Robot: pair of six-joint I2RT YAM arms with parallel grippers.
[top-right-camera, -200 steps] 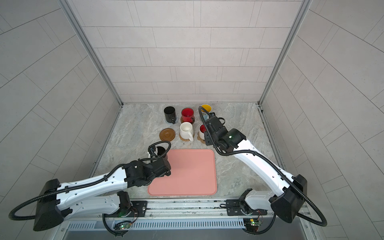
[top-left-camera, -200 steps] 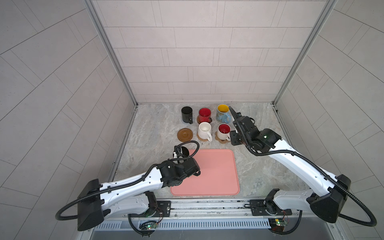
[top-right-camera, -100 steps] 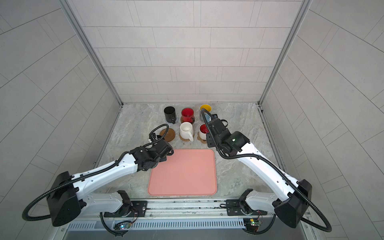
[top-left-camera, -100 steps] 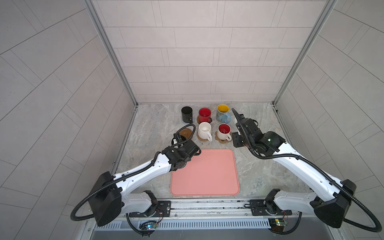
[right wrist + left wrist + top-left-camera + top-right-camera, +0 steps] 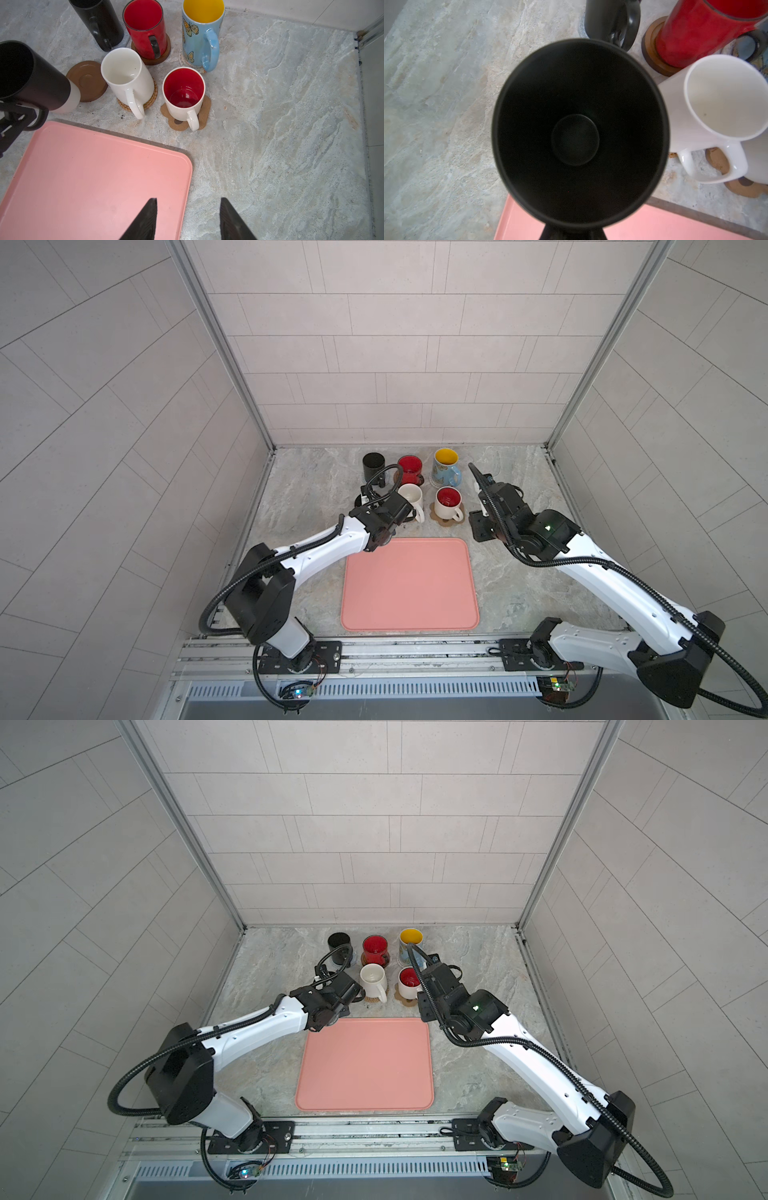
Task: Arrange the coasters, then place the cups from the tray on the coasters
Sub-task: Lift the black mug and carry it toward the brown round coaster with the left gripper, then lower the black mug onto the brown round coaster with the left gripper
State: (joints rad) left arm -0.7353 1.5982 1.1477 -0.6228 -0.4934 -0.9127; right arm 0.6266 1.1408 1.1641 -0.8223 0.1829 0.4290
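Tray (image 5: 409,585) lies nearest, salmon-pink. At its far right corner the right gripper (image 5: 188,218) hangs with jaws spread. At the far left corner the left gripper (image 5: 25,115) pinches the handle of a black mug (image 5: 579,133) by a brown disc coaster (image 5: 87,81); whether they touch I cannot tell. Behind stand a white mug (image 5: 409,495) and a red-lined white mug (image 5: 448,502), then a second black mug (image 5: 373,466), a red mug (image 5: 410,469) and a blue mug (image 5: 445,467), each on a mat.

Both top views: high at the front, tilted down over the whole counter (image 5: 307,497) toward the back wall (image 5: 395,364); near-identical coverage. Left wrist: very close, straight down into a black mug (image 5: 579,133) that fills the frame. Right wrist: farther back, angled down across the tray (image 5: 83,176) corner. Both wrist views share the white mug (image 5: 126,70).
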